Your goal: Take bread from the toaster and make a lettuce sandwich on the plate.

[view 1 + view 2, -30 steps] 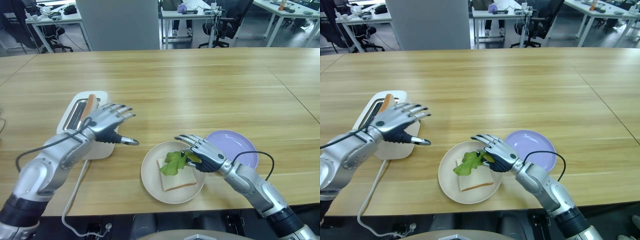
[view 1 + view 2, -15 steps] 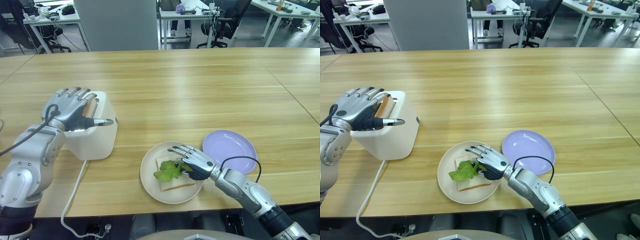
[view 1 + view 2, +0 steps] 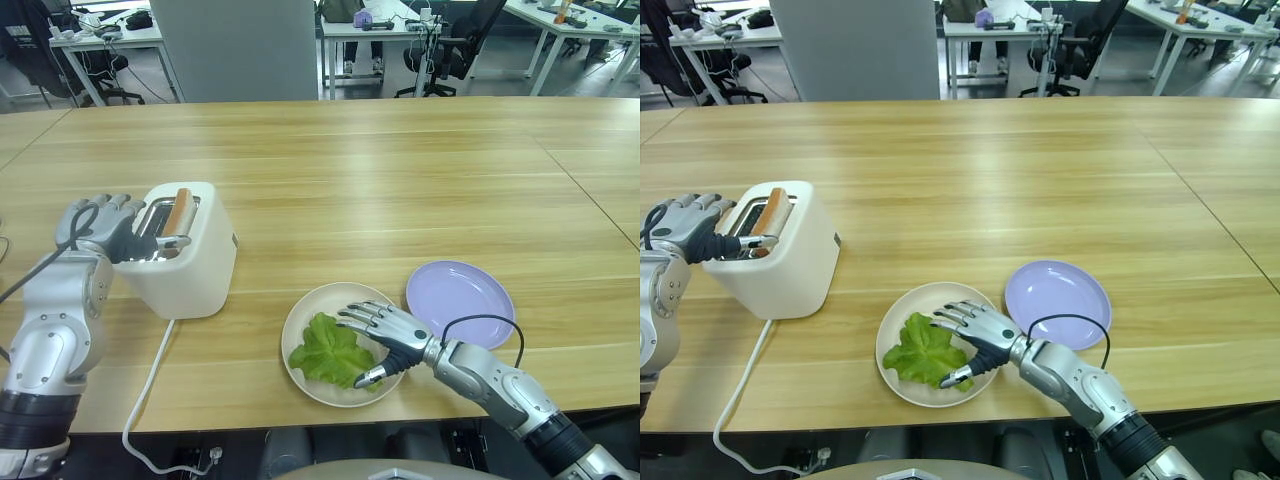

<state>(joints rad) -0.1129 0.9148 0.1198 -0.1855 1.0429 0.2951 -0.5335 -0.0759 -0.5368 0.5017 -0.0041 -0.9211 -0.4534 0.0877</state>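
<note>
While lettuce (image 3: 325, 352) lies on the plate (image 3: 296, 322), your right hand (image 3: 392, 335) is spread empty beside it. Your left hand (image 3: 105, 225) touches the toaster (image 3: 195, 275); I cannot tell its grip.

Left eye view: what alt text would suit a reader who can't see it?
A robot's right hand is spread over a lettuce leaf on a cream plate. Its left hand is at the top of a white toaster with a bread slice in it.

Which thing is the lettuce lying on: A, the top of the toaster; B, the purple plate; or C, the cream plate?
C: the lettuce lies spread on the cream plate, with the right hand over its edge; the purple plate sits beside it to the right.
</note>
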